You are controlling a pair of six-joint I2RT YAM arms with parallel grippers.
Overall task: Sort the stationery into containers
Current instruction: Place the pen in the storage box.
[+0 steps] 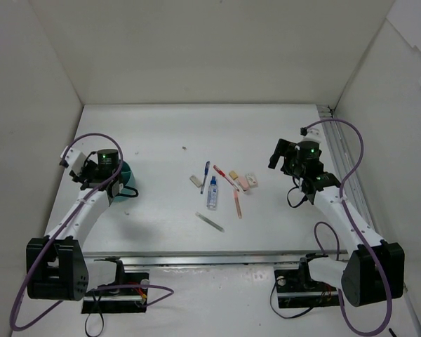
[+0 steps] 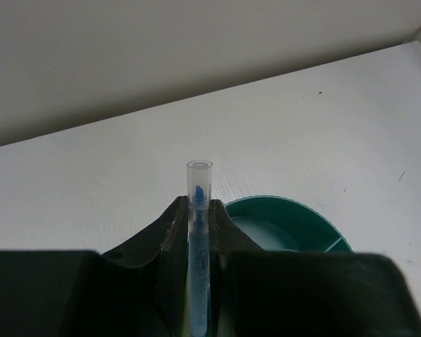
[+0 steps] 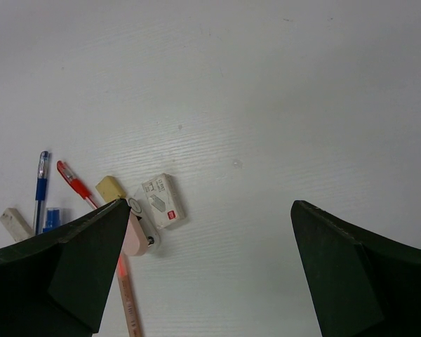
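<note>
White tabletop [image 1: 266, 140] all round; our left gripper [image 2: 198, 214] is pinched tight on a blue pen [image 2: 198, 179] lined up along its fingers, teal bowl [image 2: 302, 214] just to its right and probably a bit below; right gripper [image 3: 209, 205] gapes empty beside the loose stationery [image 1: 212, 193].

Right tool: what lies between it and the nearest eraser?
Nothing: the top view shows bare table between the open right tool and the white eraser.

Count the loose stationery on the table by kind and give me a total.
Pens and pencils: 4, blue pen, red pen, pink pencil, grey pen
Erasers: 4, plain white eraser, labelled white eraser, tan eraser, pink eraser
Blue-capped white tube: 1
Total: 9
</note>
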